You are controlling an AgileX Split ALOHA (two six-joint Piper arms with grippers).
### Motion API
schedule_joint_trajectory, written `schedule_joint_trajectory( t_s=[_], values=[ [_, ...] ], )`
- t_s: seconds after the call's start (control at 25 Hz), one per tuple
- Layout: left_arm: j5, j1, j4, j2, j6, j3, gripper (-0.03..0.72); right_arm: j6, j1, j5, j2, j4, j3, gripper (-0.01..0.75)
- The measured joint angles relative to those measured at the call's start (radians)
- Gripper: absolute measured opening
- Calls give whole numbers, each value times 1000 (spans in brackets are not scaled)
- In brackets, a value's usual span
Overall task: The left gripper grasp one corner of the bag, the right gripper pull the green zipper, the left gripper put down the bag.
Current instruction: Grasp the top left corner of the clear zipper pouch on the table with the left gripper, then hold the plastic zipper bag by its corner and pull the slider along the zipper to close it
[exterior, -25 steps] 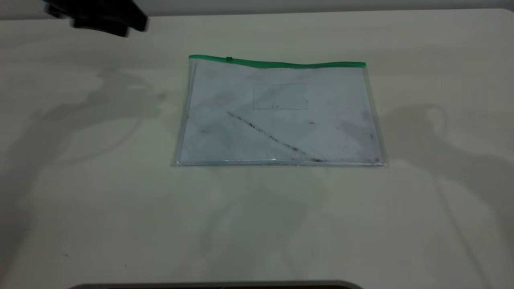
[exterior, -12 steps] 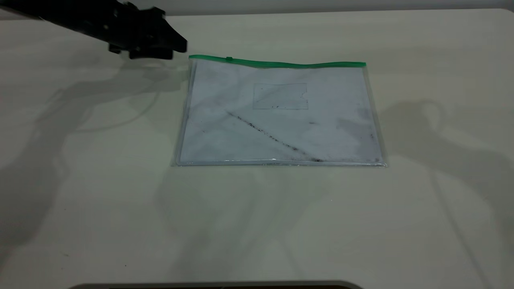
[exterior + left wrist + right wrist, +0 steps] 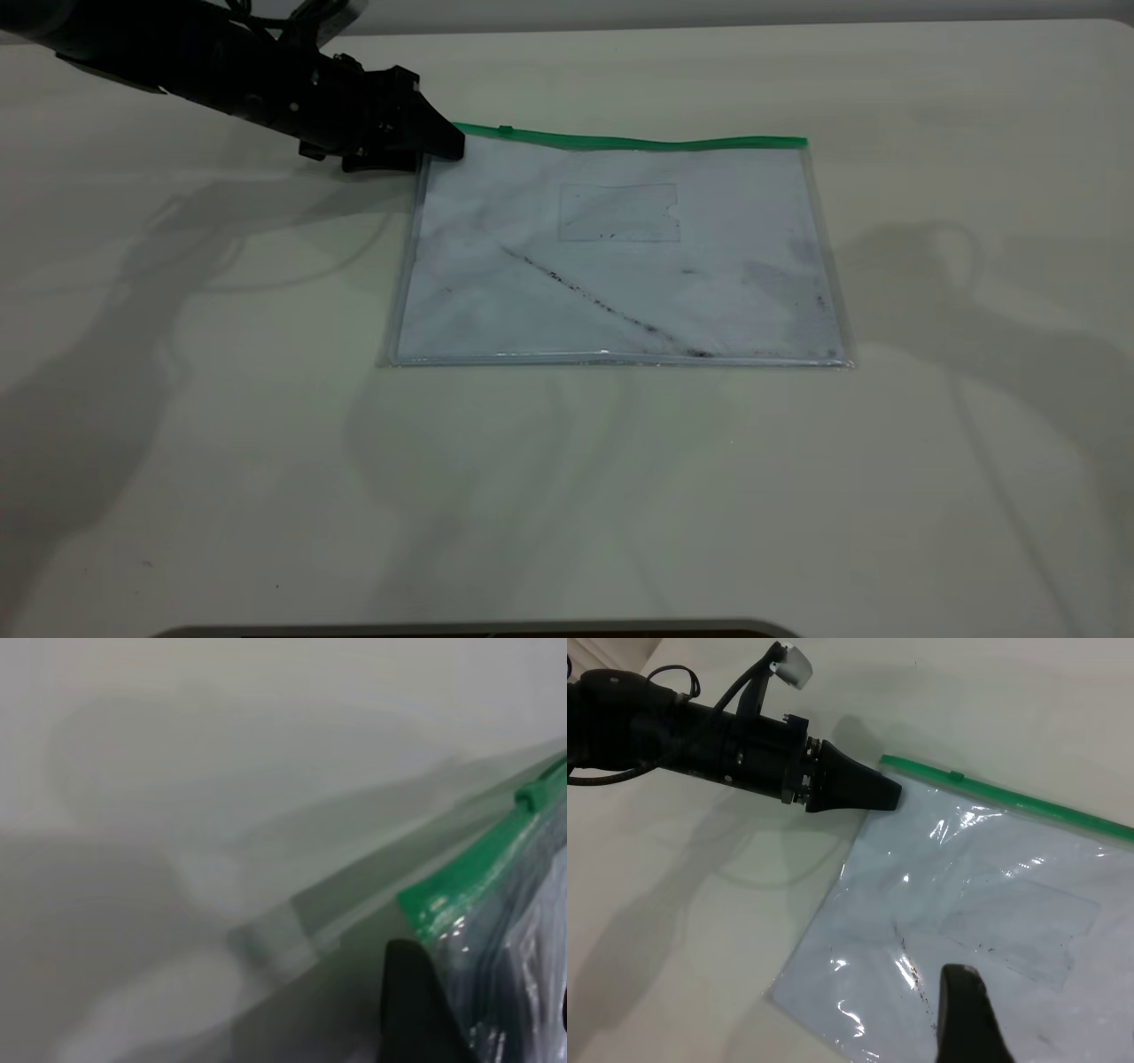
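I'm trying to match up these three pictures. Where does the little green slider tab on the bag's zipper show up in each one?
Exterior view: the slider tab sits on the green zipper near its left end, just right of the left claw.
Left wrist view: the tab is at the right edge.
Right wrist view: the tab is near the strip's end, right of the left claw.
Shared landmark: the green zipper's end at the corner.

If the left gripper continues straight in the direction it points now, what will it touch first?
Most likely the corner of the bag, where the green zipper ends. The left gripper points along the table toward that corner and seems almost at it; contact cannot be confirmed.
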Motion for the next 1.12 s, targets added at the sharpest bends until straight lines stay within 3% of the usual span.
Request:
schedule_joint_trajectory(
  t_s=[0.12, 0.24, 0.52, 0.84, 1.12],
  values=[
    [9, -13, 1, 2, 1, -3, 466, 0, 0, 2, 9, 1, 0, 485],
    [12, -19, 3, 2, 3, -3, 413, 0, 0, 3, 26, 1, 0, 485],
    [34, -20, 55, 1, 6, -5, 61, -85, 0, 6, 31, 21, -13, 485],
    [194, -24, 196, -102, 97, -5, 54, -267, 24, 44, 106, 27, -130, 485],
    [313, -58, 304, -188, 232, -33, 54, -384, 154, 51, 266, 27, -270, 485]
  ],
)
